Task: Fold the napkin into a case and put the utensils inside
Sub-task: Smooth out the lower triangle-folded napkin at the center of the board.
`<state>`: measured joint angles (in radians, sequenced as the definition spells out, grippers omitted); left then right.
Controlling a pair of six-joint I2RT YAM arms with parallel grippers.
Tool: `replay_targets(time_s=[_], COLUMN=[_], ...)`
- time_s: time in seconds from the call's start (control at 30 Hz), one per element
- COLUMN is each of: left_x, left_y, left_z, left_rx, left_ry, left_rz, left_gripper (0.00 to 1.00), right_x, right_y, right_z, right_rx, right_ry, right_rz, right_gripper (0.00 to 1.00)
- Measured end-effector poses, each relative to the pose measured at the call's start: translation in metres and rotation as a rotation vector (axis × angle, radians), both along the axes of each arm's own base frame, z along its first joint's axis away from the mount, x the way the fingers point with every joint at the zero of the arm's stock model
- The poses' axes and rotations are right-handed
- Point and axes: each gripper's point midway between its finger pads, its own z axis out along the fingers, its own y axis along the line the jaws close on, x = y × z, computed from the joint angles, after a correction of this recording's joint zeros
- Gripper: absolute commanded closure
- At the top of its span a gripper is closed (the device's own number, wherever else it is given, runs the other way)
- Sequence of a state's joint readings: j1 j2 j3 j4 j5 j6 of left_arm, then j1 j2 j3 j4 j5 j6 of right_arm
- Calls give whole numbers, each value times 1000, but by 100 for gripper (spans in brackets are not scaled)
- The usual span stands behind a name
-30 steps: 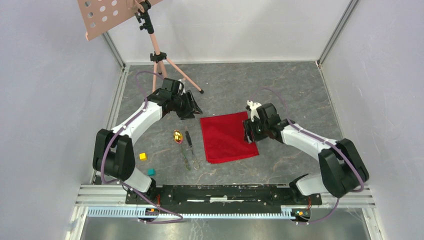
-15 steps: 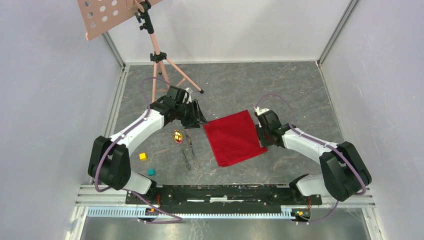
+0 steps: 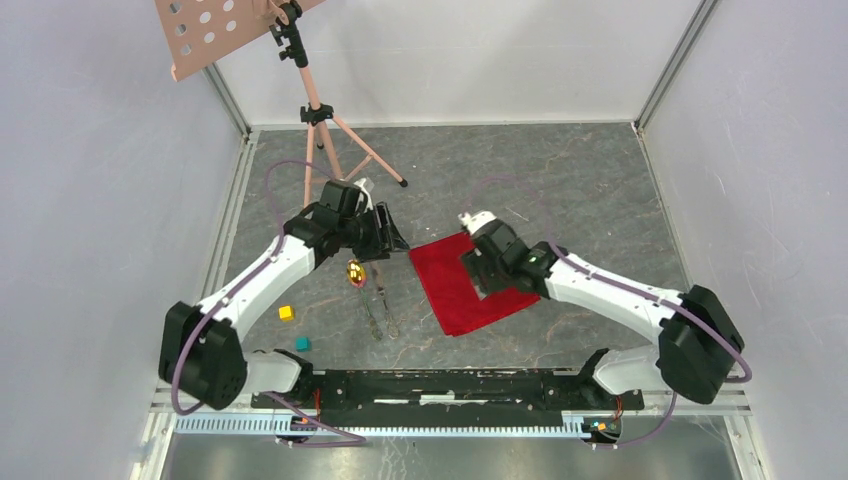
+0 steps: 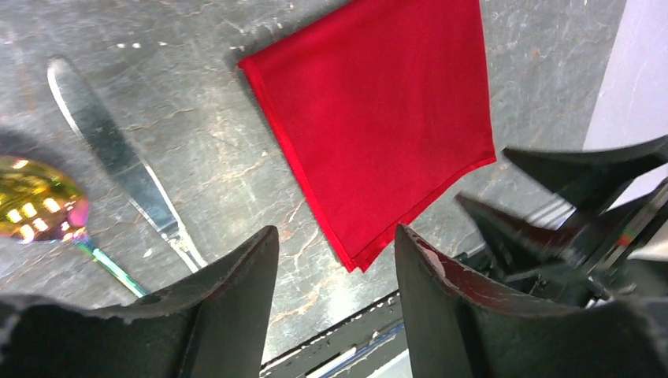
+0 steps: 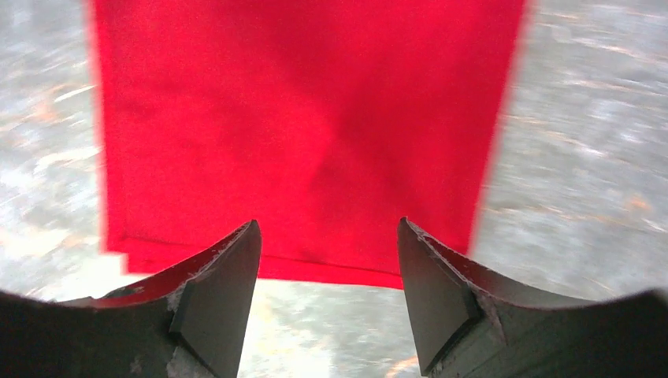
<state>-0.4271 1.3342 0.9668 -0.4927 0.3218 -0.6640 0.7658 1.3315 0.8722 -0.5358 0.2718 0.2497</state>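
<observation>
Though unclear overhead, left tool (image 4: 335, 236) and right tool (image 5: 327, 224) plainly agape, empty, in wrist views

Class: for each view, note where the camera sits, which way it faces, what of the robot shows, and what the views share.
Top: fixed above and behind the robot, looking down at the table; left arm, right arm, napkin, spoon and knife show.
Left wrist: on the left arm, looking down past the open left gripper at napkin, knife and spoon.
Right wrist: on the right arm, looking down through the open right gripper at the napkin's edge.
Shared: the napkin, in all three.
</observation>
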Motion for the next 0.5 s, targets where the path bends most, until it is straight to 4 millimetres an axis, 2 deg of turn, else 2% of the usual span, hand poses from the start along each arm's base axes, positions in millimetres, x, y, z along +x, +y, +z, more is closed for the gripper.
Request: replay_targets(time_s=[0.13, 0.27, 0.37, 0.5], left_x=[-7, -14, -17, -19], left_y=[15, 29, 38, 46], left_z=[11, 31, 49, 64], left_rx=[11, -4, -18, -22], left_ry=[-67, -152, -220, -281], left_rz=[64, 133, 174, 209], left_gripper=[31, 30, 29, 29], right_x=[-41, -75, -86, -91], right_y=[53, 91, 113, 128], right_z=[-13, -29, -34, -40], right_rx=[45, 24, 6, -9], right_ry=[94, 179, 209, 233], right_rz=[135, 221, 251, 254], right_gripper=[27, 32, 36, 40])
